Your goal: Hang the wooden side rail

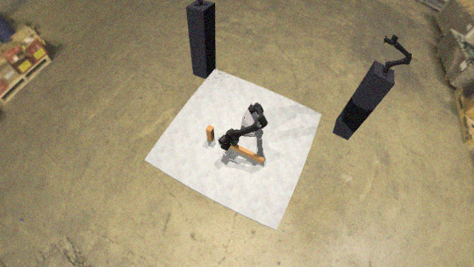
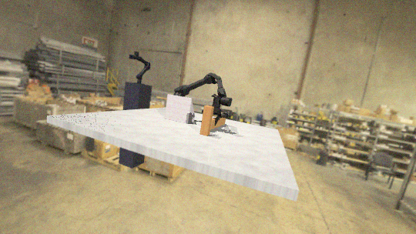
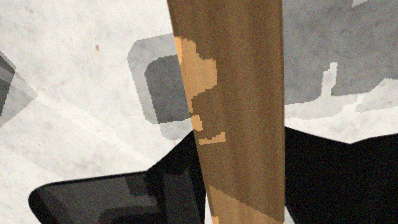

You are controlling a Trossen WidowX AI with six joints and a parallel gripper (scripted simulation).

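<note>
The wooden side rail (image 1: 247, 154) (image 3: 235, 100) is a long orange-brown bar. My gripper (image 1: 228, 141) (image 2: 219, 112) is shut on it near its left end and holds that end a little above the white table (image 1: 263, 198) (image 2: 246, 162). The rail's right end is low on the table. In the wrist view the rail runs up the middle between my dark fingers. The headboard post (image 1: 210, 133) (image 2: 207, 120) is a short orange block that stands upright to the left of my gripper, apart from the rail. The hooks and the post's slot are too small to see.
Two dark pillars (image 1: 201, 37) (image 1: 364, 98) stand on the floor beside the table; one carries another black arm (image 1: 397, 54). A white wedge-shaped base (image 2: 179, 108) sits on the table behind the post. Pallets and shelves stand around the hall.
</note>
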